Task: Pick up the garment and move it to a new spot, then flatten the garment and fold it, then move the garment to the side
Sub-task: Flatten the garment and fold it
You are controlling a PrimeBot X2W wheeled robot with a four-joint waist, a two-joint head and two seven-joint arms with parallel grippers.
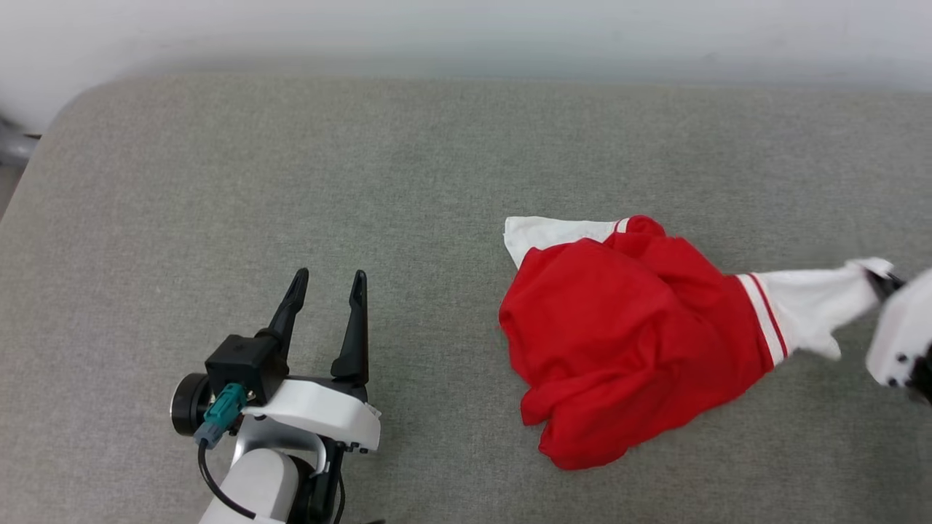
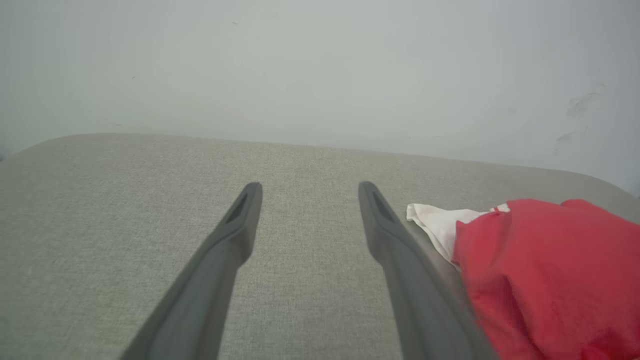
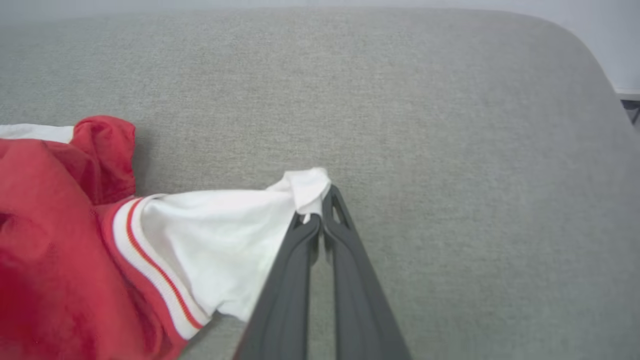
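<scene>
Left claw (image 1: 329, 275): nearest us, long dark fingers spread wide, nothing between them, well apart from the cloth.
Right claw (image 3: 322, 210): pinched shut on the tip of the white short sleeve (image 3: 220, 235).
Garment (image 1: 626, 327): soft red jersey T-shirt with striped trim, heaped right of centre on the grey woven padded surface (image 1: 291, 167).
Handling: looks light and floppy, likely to trail from one sleeve; the other white sleeve (image 1: 539, 236) suits a second hold.
Backdrop: pale wall (image 2: 320, 65).
</scene>
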